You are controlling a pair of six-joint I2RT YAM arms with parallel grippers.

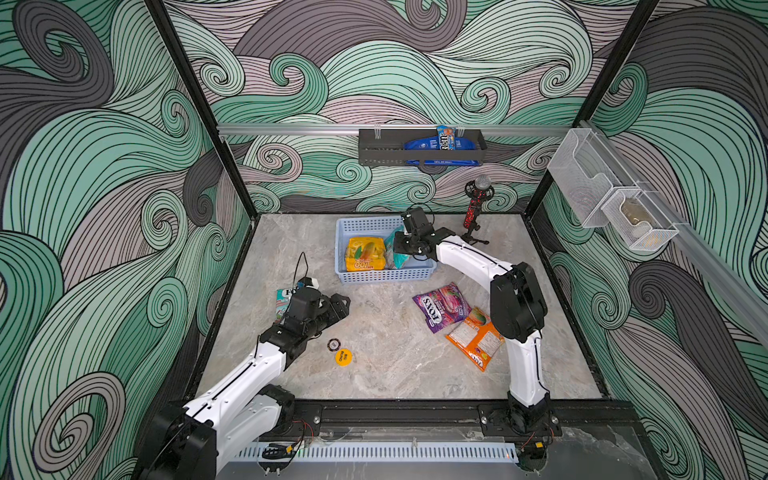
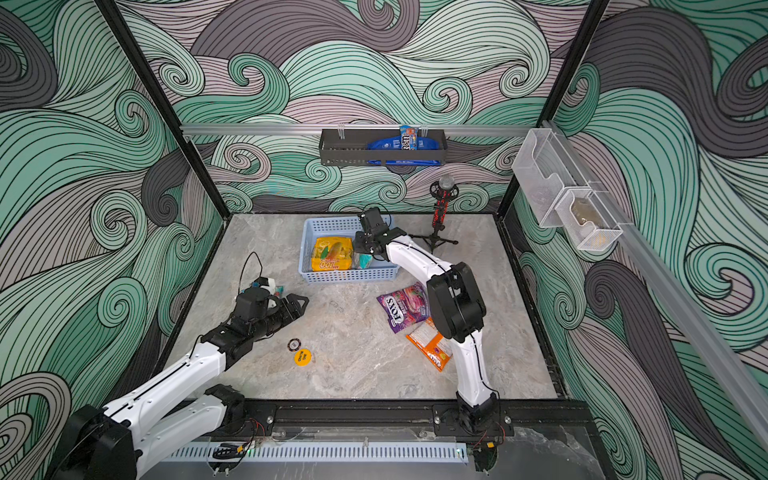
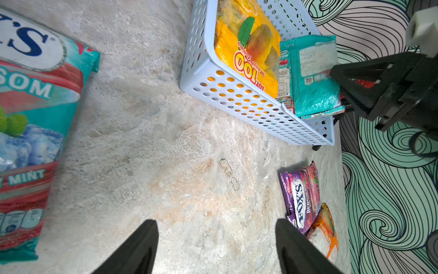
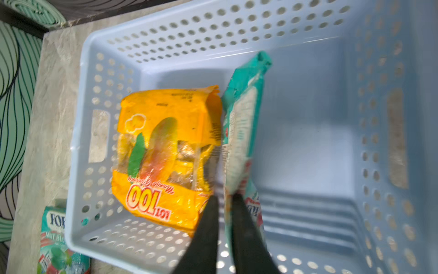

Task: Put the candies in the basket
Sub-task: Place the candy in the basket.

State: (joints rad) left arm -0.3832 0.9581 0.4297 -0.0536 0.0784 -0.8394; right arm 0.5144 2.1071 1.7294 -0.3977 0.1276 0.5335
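1. Teal bag [image 4: 244,132]: centre of the right wrist view, standing on edge inside the basket [image 4: 78,147], against the flat yellow bag [image 4: 166,151]. Risk: it topples over the near wall, or is dragged out if it clings to a finger.
2. Right gripper [image 4: 224,201]: fingers slightly parted at the bag's lower edge. The blur hides whether it is pinched or freed.
3. Purple bag [image 1: 441,306], orange bag [image 1: 478,340]: lower right of a top view, overlapping on the table [image 1: 395,365]. Risk: one grab disturbs both.
4. Mint bag [image 1: 284,297]: left of centre, mostly hidden by the left arm [image 1: 249,374].
5. Left gripper [image 3: 216,237]: spread wide, empty.
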